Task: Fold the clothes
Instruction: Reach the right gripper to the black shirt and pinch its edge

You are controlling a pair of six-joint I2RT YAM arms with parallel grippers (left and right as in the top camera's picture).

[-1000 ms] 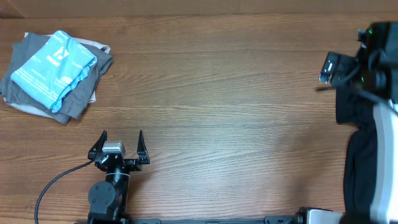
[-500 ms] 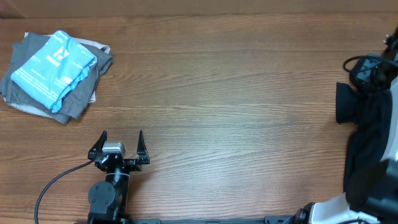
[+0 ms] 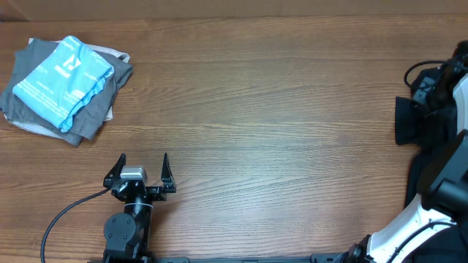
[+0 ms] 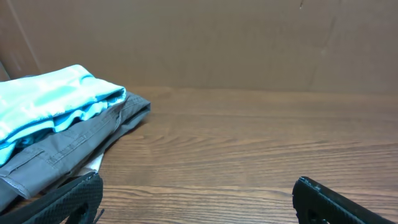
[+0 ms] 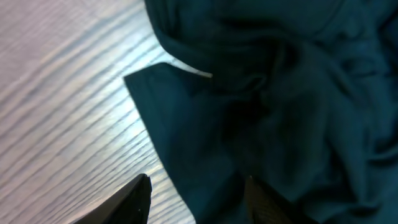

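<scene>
Right gripper (image 5: pixel 196 202) sits at the three o'clock edge of the overhead view, its two fingers apart: one fingertip over bare wood, the other over dark cloth, with the cloth's edge lying between them. The fingers do not yet pinch that cloth. Left gripper (image 3: pixel 143 159) rests at about seven o'clock, released, its fingers spread wide and pointing toward twelve o'clock with nothing between them; its wrist camera shows both tips low in the picture over bare wood.

The table (image 3: pixel 263 109) is brown wood with grain running from nine o'clock to three o'clock.

The clothes (image 3: pixel 408 120) are a black, rumpled heap at three o'clock, partly hidden under the right arm and running off the table's edge toward four o'clock. One flat flap with a square corner sticks out toward nine o'clock onto the wood. In the right wrist view the heap fills the upper right, crumpled into soft folds.

At ten o'clock lies a folded grey garment (image 3: pixel 95 109), flat on the wood and well apart from both grippers. A folded light blue garment (image 3: pixel 62 80) lies on top of it, tilted, with pale lettering too small to read. A white edge (image 3: pixel 29 126) peeks out beneath the grey one.

A black cable (image 3: pixel 58 219) curves from the left arm toward eight o'clock.

A thin pale strip (image 5: pixel 189 67) shows on the dark cloth near the flap's corner
</scene>
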